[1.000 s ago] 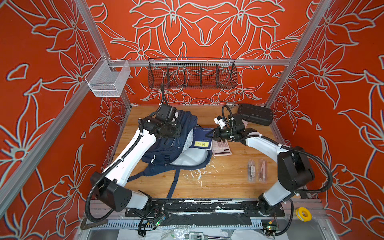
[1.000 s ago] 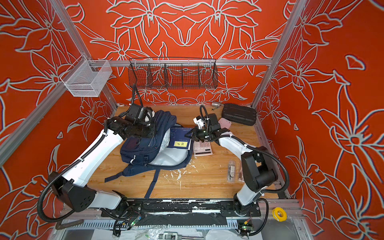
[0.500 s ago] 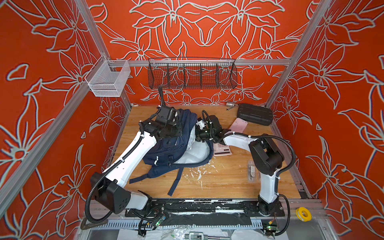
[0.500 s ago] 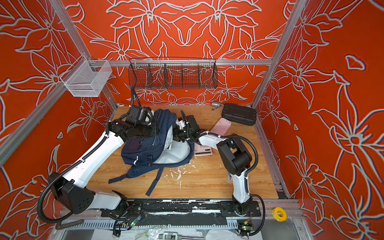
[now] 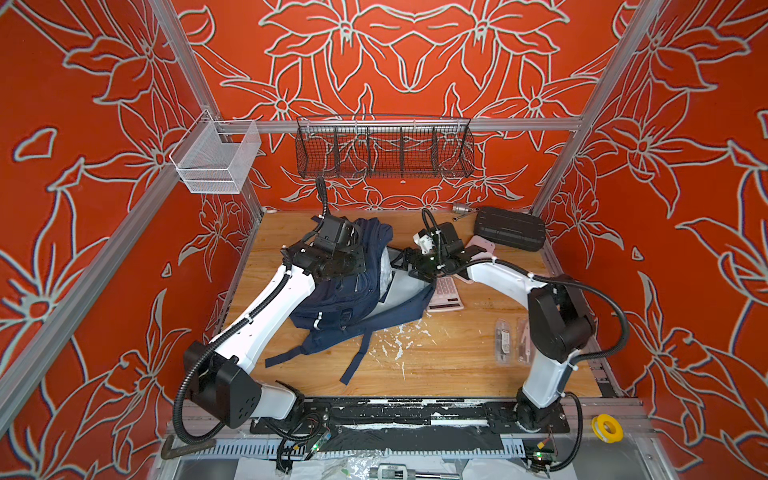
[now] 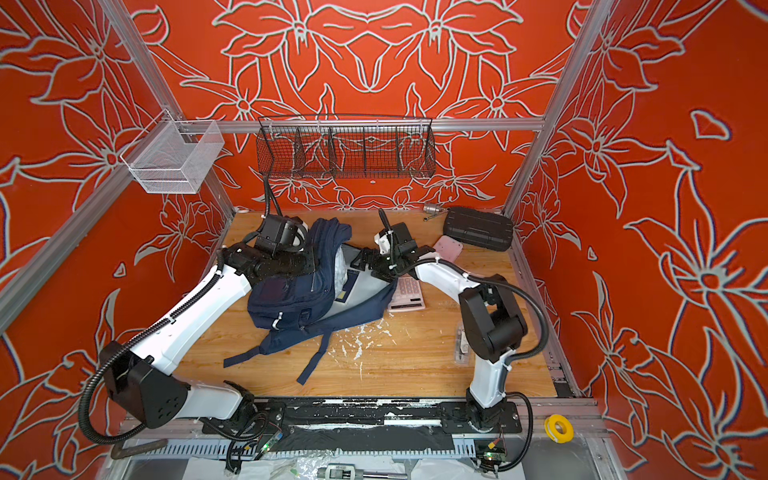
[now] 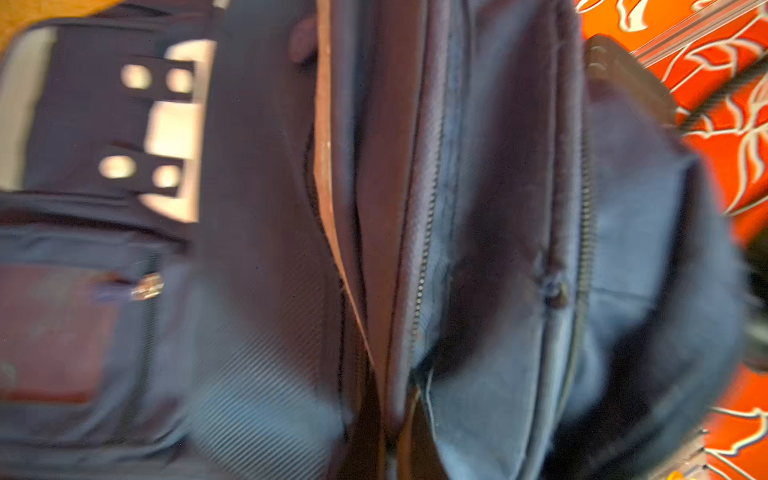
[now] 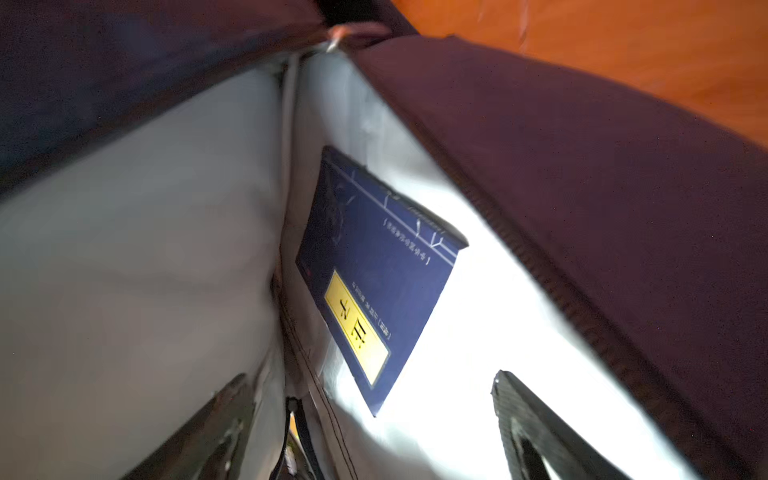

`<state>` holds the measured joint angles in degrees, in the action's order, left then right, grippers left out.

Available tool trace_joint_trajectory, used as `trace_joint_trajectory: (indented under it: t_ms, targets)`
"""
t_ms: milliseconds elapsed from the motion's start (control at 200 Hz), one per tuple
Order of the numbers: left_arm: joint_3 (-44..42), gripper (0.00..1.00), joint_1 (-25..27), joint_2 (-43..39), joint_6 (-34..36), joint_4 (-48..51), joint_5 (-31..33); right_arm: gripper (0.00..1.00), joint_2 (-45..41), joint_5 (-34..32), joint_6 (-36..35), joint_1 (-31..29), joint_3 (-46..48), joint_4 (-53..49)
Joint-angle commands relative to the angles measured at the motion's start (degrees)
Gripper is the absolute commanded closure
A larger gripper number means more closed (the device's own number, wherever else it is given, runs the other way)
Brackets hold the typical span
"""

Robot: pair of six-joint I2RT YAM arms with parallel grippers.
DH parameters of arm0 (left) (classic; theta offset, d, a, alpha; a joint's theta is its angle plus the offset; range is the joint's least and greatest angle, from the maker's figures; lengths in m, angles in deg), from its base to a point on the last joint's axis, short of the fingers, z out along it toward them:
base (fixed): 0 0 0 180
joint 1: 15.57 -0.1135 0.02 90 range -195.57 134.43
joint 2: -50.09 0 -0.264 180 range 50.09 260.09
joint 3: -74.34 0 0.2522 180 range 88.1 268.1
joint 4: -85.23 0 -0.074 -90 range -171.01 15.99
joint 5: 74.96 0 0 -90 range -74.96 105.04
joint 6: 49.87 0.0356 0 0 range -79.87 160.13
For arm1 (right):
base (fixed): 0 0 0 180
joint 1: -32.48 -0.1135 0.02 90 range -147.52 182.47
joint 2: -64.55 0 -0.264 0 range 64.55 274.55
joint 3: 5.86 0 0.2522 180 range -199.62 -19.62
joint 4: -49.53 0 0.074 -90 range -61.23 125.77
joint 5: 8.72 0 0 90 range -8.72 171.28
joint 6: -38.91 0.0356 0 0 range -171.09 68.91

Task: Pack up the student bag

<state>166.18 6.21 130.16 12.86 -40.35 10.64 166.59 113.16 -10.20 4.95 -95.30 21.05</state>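
Note:
The navy student bag (image 5: 340,299) (image 6: 291,299) lies on the wooden table with its main compartment gaping toward the right. My left gripper (image 5: 363,264) (image 7: 386,449) is shut on a fold of the bag's upper fabric (image 7: 374,249) and holds the mouth up. At that mouth my right gripper (image 5: 401,264) (image 6: 361,262) (image 8: 370,432) stands open with nothing between its fingers (image 8: 523,424). A blue book with a yellow label (image 8: 374,282) (image 6: 345,289) lies inside on the grey lining (image 8: 145,270), just beyond the fingertips.
A pink calculator (image 5: 446,293) lies right of the bag under the right arm. Farther back right are a black ribbed hard case (image 5: 509,228) and a pink flat item (image 5: 482,245). Clear packets (image 5: 503,340) lie near the right arm's base. Wire baskets (image 5: 384,147) (image 5: 214,160) hang on the walls.
My right gripper pushed the blue book into the bag, opened and let it go, then drew back a little. The left gripper kept its hold while the bag's mouth stayed open.

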Motion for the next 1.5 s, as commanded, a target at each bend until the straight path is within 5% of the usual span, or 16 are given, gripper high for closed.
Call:
trace_joint_trajectory:
  t_ms: [0,125,425,615,846,991,1051,1251,1496]
  targets:
    - [-0.19,1.00,-1.43,1.12,-0.11,-3.82,2.46,0.08,-6.84,-8.03,-9.52,2.16,1.07,-10.71]
    - [0.09,1.00,-1.39,3.28,1.22,-3.90,0.28,0.08,-10.40,-8.23,-12.22,3.31,3.29,-11.37]
    - [-1.75,1.00,-1.56,1.23,-3.08,-3.65,7.03,0.14,-3.86,8.66,-10.71,3.59,1.61,0.62]
    - [-2.59,1.00,-1.92,-0.78,-9.83,-2.37,14.23,0.14,-2.78,2.49,-13.81,3.53,-4.22,-8.48]
    - [-0.09,0.95,-1.77,5.39,-8.23,-3.27,7.79,0.12,-4.45,-2.66,-17.30,4.62,-4.26,-14.12]
    - [5.08,0.43,-1.48,8.89,4.71,1.67,5.18,0.12,-5.87,-4.86,-19.27,4.57,-3.23,-16.92]
    - [7.45,0.32,-1.48,9.25,11.42,5.51,6.75,0.13,-6.94,-4.72,-19.06,4.33,-1.70,-16.63]
    - [5.27,0.29,-1.99,3.75,36.39,10.98,9.05,0.14,-8.44,-3.67,-13.53,-0.49,3.89,-13.65]
    - [-20.38,0.45,-4.05,-14.11,68.13,0.53,5.99,0.17,0.22,-1.38,-8.14,-8.07,0.02,-11.38]
